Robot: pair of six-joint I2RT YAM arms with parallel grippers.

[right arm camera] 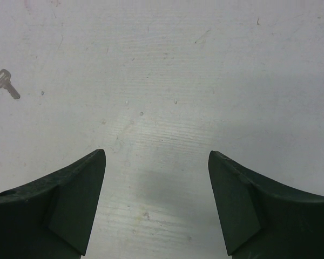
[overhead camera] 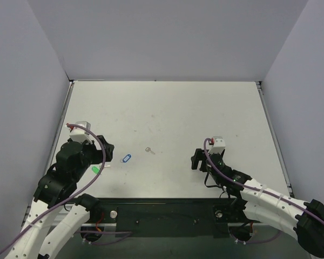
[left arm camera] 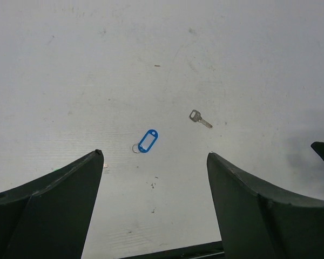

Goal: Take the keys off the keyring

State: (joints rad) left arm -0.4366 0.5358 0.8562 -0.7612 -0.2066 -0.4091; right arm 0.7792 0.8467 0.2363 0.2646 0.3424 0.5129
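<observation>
The blue tag keyring (overhead camera: 126, 158) lies flat on the white table; in the left wrist view (left arm camera: 148, 141) its thin ring points to the left. The small silver key (overhead camera: 149, 150) lies apart from it, to its right; it shows in the left wrist view (left arm camera: 200, 118) and at the left edge of the right wrist view (right arm camera: 6, 83). My left gripper (overhead camera: 103, 156) is open and empty, just left of the blue tag; in its own view (left arm camera: 155, 156) the tag lies ahead of the fingertips. My right gripper (overhead camera: 197, 160) is open and empty over bare table (right arm camera: 156, 155).
A bright green tag (overhead camera: 95, 169) lies on the table under the left arm. Grey walls close in the table on three sides. The black base plate (overhead camera: 167, 216) runs along the near edge.
</observation>
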